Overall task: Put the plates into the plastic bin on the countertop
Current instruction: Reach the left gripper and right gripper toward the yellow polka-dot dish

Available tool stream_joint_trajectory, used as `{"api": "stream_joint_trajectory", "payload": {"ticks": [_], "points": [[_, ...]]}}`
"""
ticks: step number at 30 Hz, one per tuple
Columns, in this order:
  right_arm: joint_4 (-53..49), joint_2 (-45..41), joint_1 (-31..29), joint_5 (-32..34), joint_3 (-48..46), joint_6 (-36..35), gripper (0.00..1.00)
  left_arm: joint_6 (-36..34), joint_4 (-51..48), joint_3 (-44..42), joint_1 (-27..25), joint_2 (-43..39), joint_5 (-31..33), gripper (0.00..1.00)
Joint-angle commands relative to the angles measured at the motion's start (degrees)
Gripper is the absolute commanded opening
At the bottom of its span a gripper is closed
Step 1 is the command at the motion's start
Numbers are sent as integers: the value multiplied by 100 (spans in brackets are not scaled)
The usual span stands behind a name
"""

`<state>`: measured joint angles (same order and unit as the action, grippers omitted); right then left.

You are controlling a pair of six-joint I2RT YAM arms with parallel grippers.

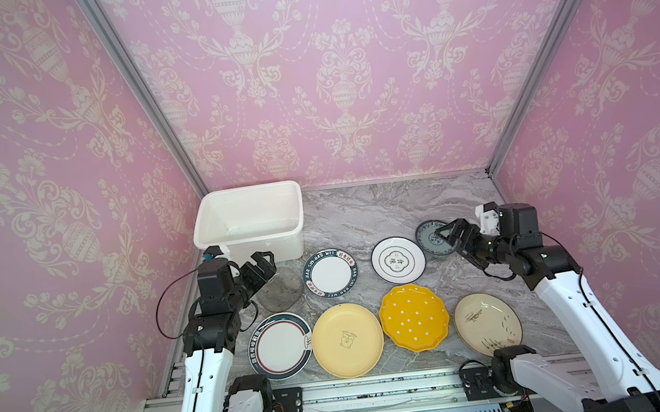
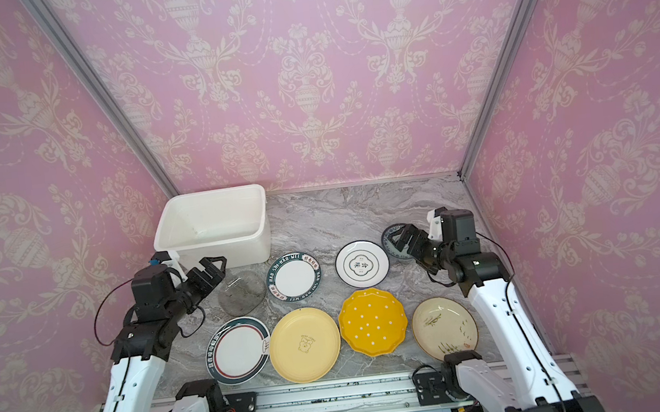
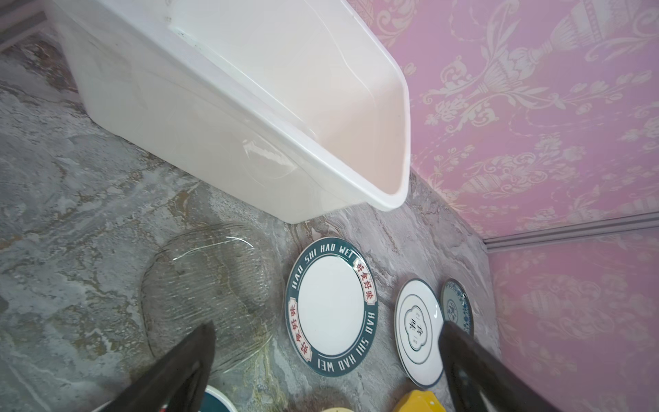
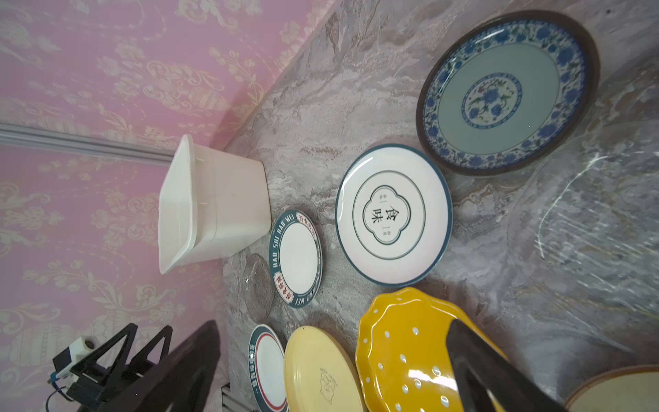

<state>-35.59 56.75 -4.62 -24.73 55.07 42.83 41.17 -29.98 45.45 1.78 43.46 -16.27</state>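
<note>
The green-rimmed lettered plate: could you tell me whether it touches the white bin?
Apart. The left wrist view shows bare countertop between the lettered plate and the plastic bin.

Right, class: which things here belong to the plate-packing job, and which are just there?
Job: bin; counter; yellow plate; dotted plate; cream plate; blue plate; glass plate; lettered plate; clover plate; red-ringed plate.
Other: wallpaper; metal rail.

"HAO SHI HAO WEI" and "好食好味" on green-rimmed plate (image 3: 331, 306), "食味" on white dark-edged plate (image 4: 392, 214)
</note>
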Motion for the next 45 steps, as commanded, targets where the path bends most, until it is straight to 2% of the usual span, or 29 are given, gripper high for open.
{"api": "stream_joint_trajectory", "payload": {"ticks": [1,4,7,11,16,20,27,33,36,41,45], "points": [[-807,148,-612,-20,241,-301,98,218,-791,412,-263,207,-793,99],[-988,254,-1163,122,182,-300,98,-2,-1610,704,-608,402,-831,97],[-1238,232,-1515,564,56,-141,97,-67,-2136,889,-968,481,-848,96],[-1410,73,-1691,879,-294,52,97,76,-2100,912,-1692,496,-987,91],[-1943,-152,-1699,1235,-534,181,98,122,-2029,1171,-2586,914,-882,86],[-2111,-473,-1700,1194,-906,502,98,-110,-1779,1547,-3225,1528,-926,86],[-1752,-877,-1879,809,-1675,1148,98,-658,-1561,2408,-4257,3146,-902,86],[-1024,-906,-2460,815,-2135,1851,99,-870,-1744,3047,-4532,4541,-1101,84],[-870,-796,-2744,1044,-2252,2138,99,-938,-1967,3361,-4575,5133,-1228,83],[-449,-799,-3106,1300,-2569,2709,99,-629,-1798,3511,-4579,5840,-1464,82],[-290,-767,-3274,1392,-2703,2894,100,-431,-1677,3703,-4579,6317,-1620,80]]}}
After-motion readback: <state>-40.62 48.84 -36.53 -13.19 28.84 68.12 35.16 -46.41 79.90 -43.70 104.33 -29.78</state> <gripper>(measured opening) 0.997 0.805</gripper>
